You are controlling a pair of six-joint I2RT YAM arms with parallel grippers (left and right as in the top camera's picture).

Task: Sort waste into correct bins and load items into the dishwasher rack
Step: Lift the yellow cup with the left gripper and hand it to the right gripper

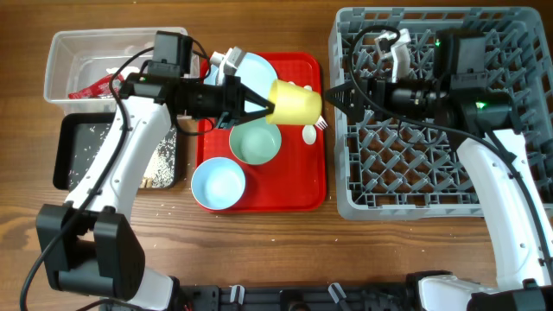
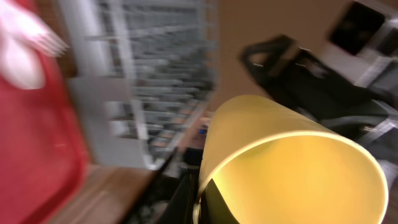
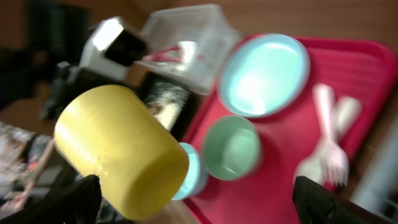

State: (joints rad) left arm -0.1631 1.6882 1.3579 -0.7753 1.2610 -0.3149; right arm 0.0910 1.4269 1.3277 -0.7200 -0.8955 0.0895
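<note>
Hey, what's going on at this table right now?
The left gripper is shut on the rim of the yellow cup, holding it on its side above the red tray. The open right gripper faces it from over the dishwasher rack, so this looks like a handover. The plate, green bowl, blue bowl, fork and spoon lie on the tray.

The overhead camera hangs high and looks straight down, taking in the whole table (image 1: 259, 250) from the tub (image 1: 65, 52) across the red tray (image 1: 294, 186) to the rack (image 1: 415, 164). The left wrist camera sits tight behind the cup (image 2: 280, 162), which fills its lower frame, and faces across towards the rack and the right arm (image 2: 292, 62), all blurred. The right wrist camera looks the opposite way, over the red tray to the tub; both wrist views share the cup and the fork (image 3: 334, 163).
</note>
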